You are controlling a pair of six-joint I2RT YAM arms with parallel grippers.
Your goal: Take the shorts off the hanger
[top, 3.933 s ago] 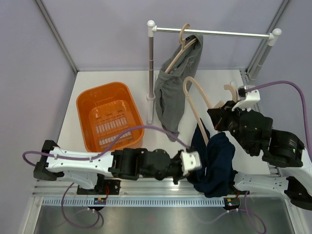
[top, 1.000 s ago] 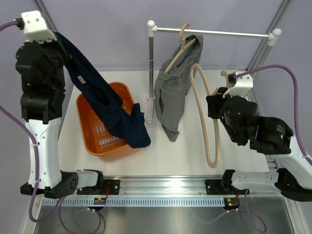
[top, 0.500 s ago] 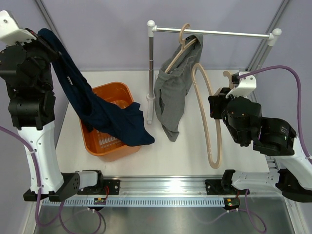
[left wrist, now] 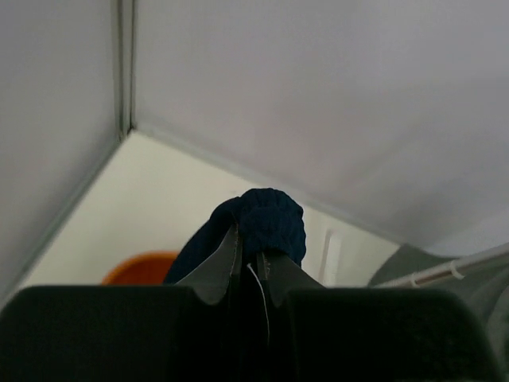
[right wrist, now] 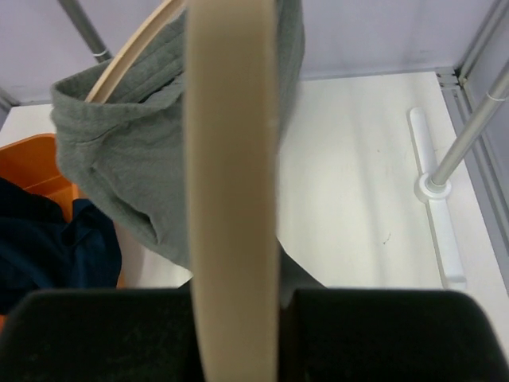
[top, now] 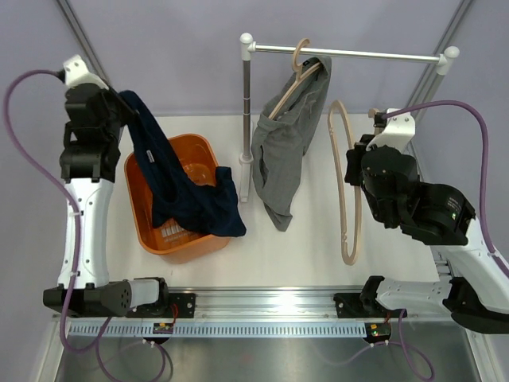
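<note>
My left gripper point(top: 125, 103) is raised above the back left and shut on the navy shorts point(top: 191, 199); the cloth bunches between its fingertips in the left wrist view point(left wrist: 262, 219). The shorts drape down into the orange tub point(top: 139, 199). My right gripper point(top: 359, 155) is shut on a bare beige hanger point(top: 347, 207), held in the air at the right; it fills the right wrist view point(right wrist: 232, 183). The grey shorts point(top: 285, 151) hang on a second beige hanger point(top: 296, 76) on the rail point(top: 350, 54).
The rail stands on a white post point(top: 246, 111) at the middle back and another post point(top: 433, 79) at the back right. The tub sits at the left of the white table point(top: 286, 247). Grey walls close the back and sides.
My left arm has risen and swung from the front middle to the back left, carrying the navy shorts over to the tub. My right arm has lifted the bare hanger slightly toward the back.
</note>
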